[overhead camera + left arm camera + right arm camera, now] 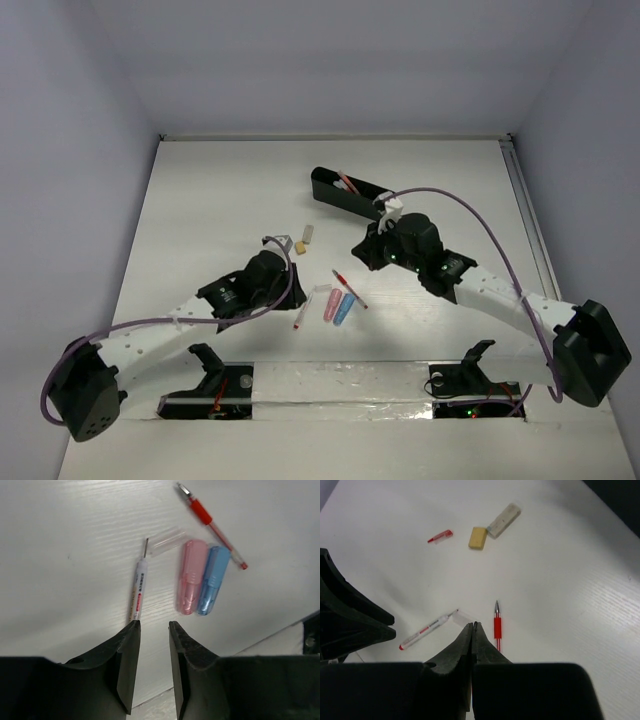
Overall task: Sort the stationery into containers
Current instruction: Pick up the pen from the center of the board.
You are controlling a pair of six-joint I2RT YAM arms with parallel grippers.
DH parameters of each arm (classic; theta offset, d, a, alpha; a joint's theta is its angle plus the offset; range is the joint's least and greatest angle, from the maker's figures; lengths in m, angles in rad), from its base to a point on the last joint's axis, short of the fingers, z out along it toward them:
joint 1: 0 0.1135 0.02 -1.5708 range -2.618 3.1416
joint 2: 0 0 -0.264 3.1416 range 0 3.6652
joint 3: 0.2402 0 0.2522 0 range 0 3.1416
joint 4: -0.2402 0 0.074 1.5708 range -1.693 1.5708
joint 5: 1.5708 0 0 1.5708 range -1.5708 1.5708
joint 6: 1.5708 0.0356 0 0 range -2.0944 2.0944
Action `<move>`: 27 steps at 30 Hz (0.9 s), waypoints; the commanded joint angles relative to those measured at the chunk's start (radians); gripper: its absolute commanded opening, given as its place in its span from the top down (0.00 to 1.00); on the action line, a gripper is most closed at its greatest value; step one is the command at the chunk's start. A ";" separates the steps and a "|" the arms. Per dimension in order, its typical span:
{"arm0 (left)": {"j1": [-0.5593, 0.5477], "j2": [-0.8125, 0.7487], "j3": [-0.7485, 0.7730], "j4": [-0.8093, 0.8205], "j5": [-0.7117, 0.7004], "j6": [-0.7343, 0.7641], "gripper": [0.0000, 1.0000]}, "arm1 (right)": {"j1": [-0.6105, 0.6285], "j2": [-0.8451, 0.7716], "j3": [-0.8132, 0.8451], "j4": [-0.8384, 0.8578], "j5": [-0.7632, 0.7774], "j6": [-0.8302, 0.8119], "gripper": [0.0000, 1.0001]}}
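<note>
Pink capsule (191, 575), blue capsule (212, 580): L wrist cam, not R wrist.

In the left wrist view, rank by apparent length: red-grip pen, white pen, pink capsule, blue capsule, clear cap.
1. Clear-barrelled pen with a red grip
2. Thin white pen with red print
3. Pink plastic capsule and blue plastic capsule: too alike to rank
4. Small clear plastic cap

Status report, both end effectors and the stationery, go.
Left end effector open, empty, near white pen. Right end effector shut, empty. Black tray holds a pink pen. Nothing in the way.
</note>
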 commanded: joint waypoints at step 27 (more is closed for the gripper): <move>-0.161 0.368 0.087 0.062 -0.246 -0.023 0.72 | -0.001 -0.027 -0.098 0.087 -0.091 0.038 1.00</move>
